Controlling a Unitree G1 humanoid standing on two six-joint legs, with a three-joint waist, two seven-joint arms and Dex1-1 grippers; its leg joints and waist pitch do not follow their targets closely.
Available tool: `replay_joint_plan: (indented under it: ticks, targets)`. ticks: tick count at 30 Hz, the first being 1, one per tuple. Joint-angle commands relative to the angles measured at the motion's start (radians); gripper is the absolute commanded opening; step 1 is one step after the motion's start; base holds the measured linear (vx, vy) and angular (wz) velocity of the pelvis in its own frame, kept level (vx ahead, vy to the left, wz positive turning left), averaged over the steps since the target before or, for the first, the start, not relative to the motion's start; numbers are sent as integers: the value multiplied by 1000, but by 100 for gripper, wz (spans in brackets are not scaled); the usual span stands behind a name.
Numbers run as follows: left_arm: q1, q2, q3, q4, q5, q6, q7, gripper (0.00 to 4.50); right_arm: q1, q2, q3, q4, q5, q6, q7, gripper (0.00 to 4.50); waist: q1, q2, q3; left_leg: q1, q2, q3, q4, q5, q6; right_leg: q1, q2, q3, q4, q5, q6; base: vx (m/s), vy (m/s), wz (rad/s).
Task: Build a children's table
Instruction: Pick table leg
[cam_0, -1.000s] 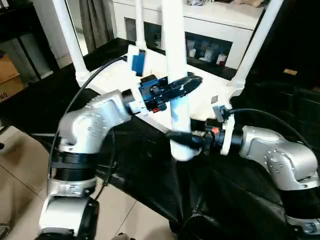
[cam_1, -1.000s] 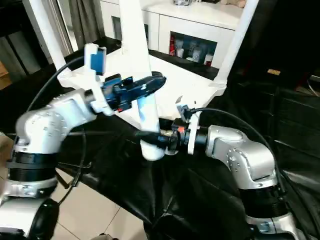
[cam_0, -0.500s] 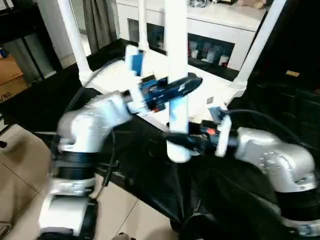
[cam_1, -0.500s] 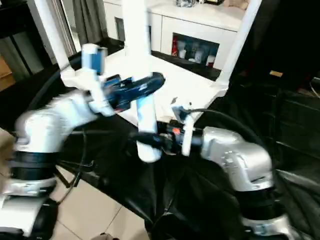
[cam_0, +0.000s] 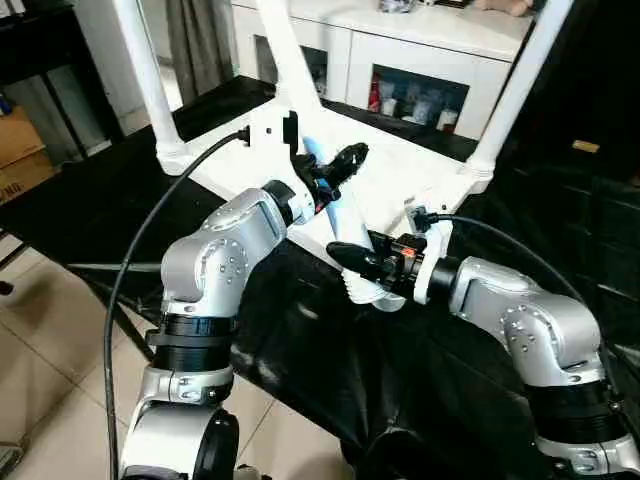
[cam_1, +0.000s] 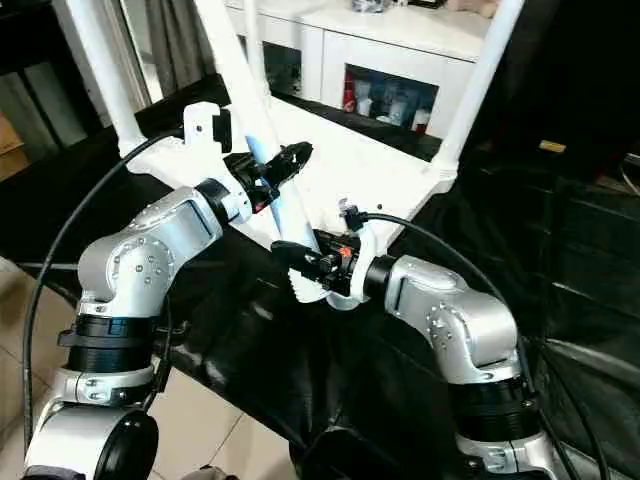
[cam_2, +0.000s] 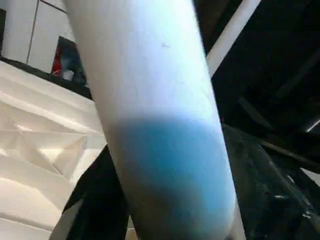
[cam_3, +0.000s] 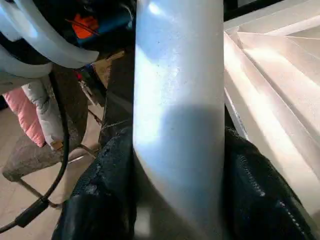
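The white tabletop (cam_0: 410, 170) lies upside down on a black cloth, ribs showing. Three white legs stand upright in its corner sockets, one at the left (cam_0: 140, 70), one at the right and one at the far corner. At the near corner another leg (cam_0: 288, 50) leans back and to the left, with its flared lower end (cam_0: 375, 295) at the tabletop's edge. My left gripper (cam_0: 345, 165) is shut on this leg partway up. My right gripper (cam_0: 347, 258) is shut on it just above the flared end. The same leg (cam_2: 160, 100) sits close between my left fingers, and again (cam_3: 180, 100) in the right wrist view.
A white cabinet (cam_0: 430, 50) with glass-fronted shelves stands behind the table. The black cloth (cam_0: 330, 370) drapes over the near edge down to a tiled floor (cam_0: 50, 380). A cardboard box (cam_0: 20, 150) sits at the far left. Cables run along both forearms.
The held leg has tipped from upright to leaning back and left. My left gripper turned with it and my right gripper closed tighter near the base.
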Motion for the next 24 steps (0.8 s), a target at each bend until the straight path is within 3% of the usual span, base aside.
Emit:
replay_joint_plan:
  ticks: [1, 6, 7, 9, 10, 12, 15, 20, 24]
  targets:
    - [6, 2, 9, 12, 14, 4, 38, 234, -20, 9, 16, -65, 16, -35, 12, 196, 3, -6, -74, 16, 29, -13, -63, -113, 0, 52, -66, 37, -68, -137, -169, 0, 0, 0]
    - [-1, -3, 15, -9, -36, -7, -26, 223, -17, 12, 4, -63, 29, -28, 11, 196, 3, -8, -74, 17, 28, -14, -63, -120, 1, 53, -66, 37, -68, -136, -173, 0, 0, 0]
    - [-1, -3, 14, -10, -37, -7, -29, 220, -17, 12, 3, -63, 32, -26, 12, 231, 3, -7, -74, 17, 28, -13, -63, -118, 3, 53, -67, 37, -68, -137, -173, 0, 0, 0]
    - [1, 24, -12, -24, -80, -13, -157, 217, -13, -2, -8, -70, 75, 3, 60, 265, 4, -6, -75, 18, 28, -14, -63, -118, 5, 53, -67, 37, -68, -142, -172, 0, 0, 0]
    - [10, 58, -44, -44, -113, -25, -289, 215, -6, -35, 2, -89, 99, 19, 119, 265, 5, -8, -74, 19, 27, -14, -64, -119, 11, 53, -67, 36, -70, -151, -170, 0, 0, 0]
    - [17, 81, -64, -59, -135, -32, -378, 206, -1, -59, 13, -103, 111, 30, 155, 299, 7, -5, -74, 19, 31, -14, -65, -117, 12, 51, -67, 38, -65, -141, -170, 0, 0, 0]
    - [7, 151, -103, -67, -189, 2, -560, 198, 12, -125, 43, -141, 136, 63, 237, 312, 10, -4, -73, 21, 31, -12, -65, -114, 13, 51, -66, 37, -63, -123, -178, 0, 0, 0]
    - [-23, 185, -96, -58, -239, 33, -663, 192, 21, -158, 59, -143, 131, 69, 263, 357, 9, -8, -70, 23, 30, -10, -66, -140, -1, 49, -70, 39, -66, -176, -188, 0, 0, 0]
    - [-37, 192, -83, -59, -284, 49, -711, 190, 17, -164, 68, -124, 130, 72, 263, 344, 9, -10, -66, 23, 30, -11, -67, -168, -16, 48, -71, 39, -73, -254, -169, 0, 0, 0]
